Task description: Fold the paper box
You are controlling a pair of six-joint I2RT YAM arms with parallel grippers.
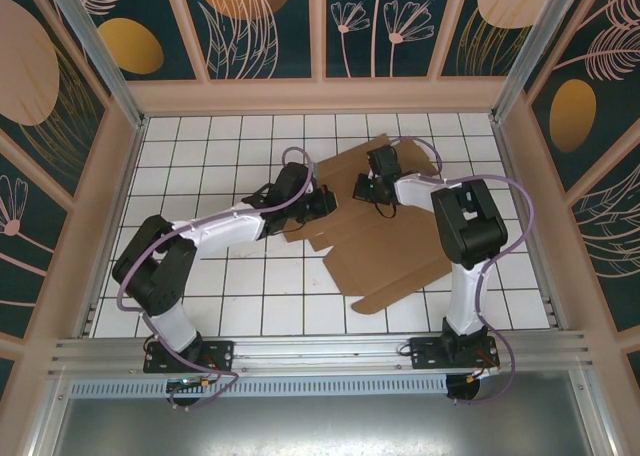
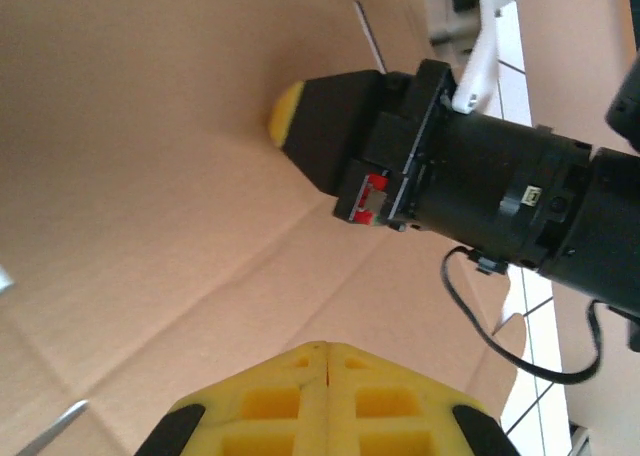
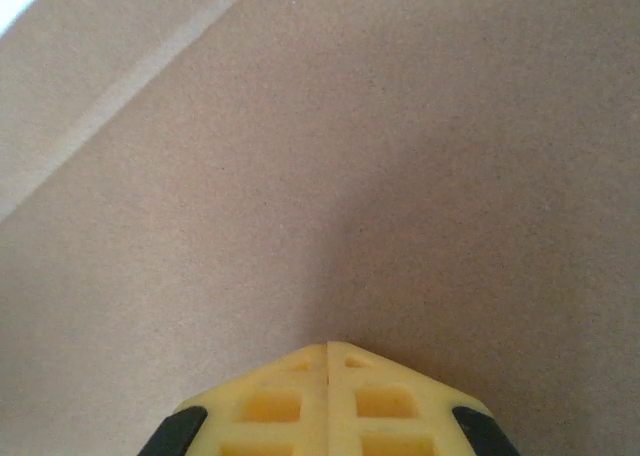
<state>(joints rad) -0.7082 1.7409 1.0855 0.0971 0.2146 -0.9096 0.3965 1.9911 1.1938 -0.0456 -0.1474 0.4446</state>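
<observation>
The white tiled worktop point(image 1: 220, 296) carries the paper box point(image 1: 390, 256), a plain brown cardboard sheet lying open on its right half. The sheet runs from near the middle of the far edge down towards the near right corner, with flaps and crease lines showing.

The left arm point(image 1: 215, 231) reaches from the near left corner to the sheet's left edge. The right arm point(image 1: 465, 236) rises from the near right corner and bends over the sheet's far part.

The left claw point(image 1: 325, 204) and right claw point(image 1: 365, 189) sit just beside each other over the cardboard. In the left wrist view the left claw's yellow fingers point(image 2: 290, 396) are clenched, seam to seam, with nothing between them. There the right claw's yellow tip point(image 2: 285, 116) meets the cardboard point(image 2: 150, 196). The right claw point(image 3: 327, 348) is likewise clenched on nothing, with brown cardboard point(image 3: 400, 176) close ahead.
</observation>
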